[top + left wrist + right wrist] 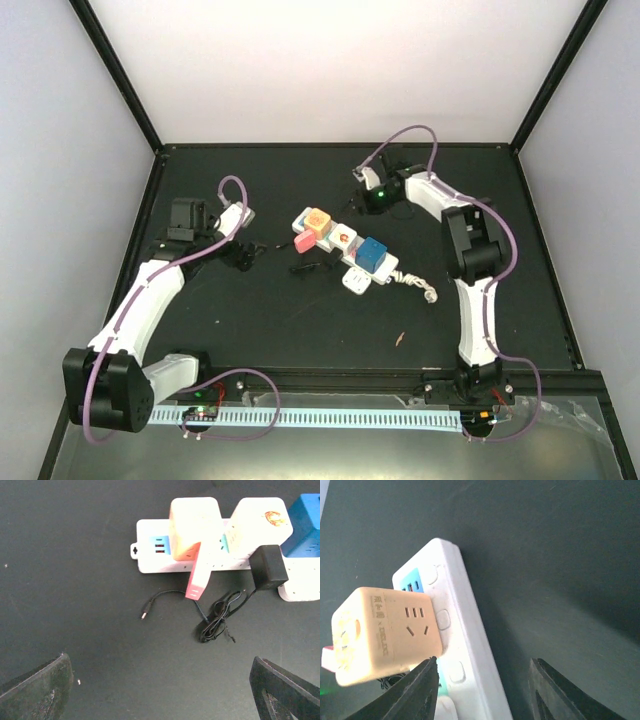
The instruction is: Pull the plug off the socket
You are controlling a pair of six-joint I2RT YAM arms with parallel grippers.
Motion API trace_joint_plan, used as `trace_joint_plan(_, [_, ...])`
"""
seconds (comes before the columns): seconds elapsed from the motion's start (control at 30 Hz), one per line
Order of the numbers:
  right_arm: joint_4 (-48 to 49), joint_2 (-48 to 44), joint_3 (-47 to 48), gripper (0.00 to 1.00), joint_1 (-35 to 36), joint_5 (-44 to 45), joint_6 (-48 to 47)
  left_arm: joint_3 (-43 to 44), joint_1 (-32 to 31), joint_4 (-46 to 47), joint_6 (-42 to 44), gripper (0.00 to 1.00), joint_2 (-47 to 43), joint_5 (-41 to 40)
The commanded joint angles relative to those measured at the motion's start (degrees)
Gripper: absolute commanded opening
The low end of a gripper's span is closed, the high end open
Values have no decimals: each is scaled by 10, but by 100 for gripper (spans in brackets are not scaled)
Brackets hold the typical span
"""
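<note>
The socket, a long white power strip, lies slanted mid-table. Plugged into it are an orange cube adapter, a pink plug, a white cube and a blue cube. My left gripper is open and empty, left of the strip. Its wrist view shows the strip, orange cube, pink plug and gripper. My right gripper is open just behind the strip. In its wrist view the gripper straddles the strip's edge beside the orange cube.
A black adapter with a coiled thin black cable lies against the strip's near side. A small white adapter and the strip's bundled white cord lie at its right end. Black frame posts border the table.
</note>
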Motion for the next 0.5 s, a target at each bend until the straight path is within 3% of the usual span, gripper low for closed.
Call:
trace_joint_plan(0.0, [-27,-37,-28,53,-30,10,-35,2,-26,28,11,99,10,-11])
trace_joint_plan(0.47, [-10,-34,-123,53,-26,-57,-42,11,-55,22,0,99,36,-22])
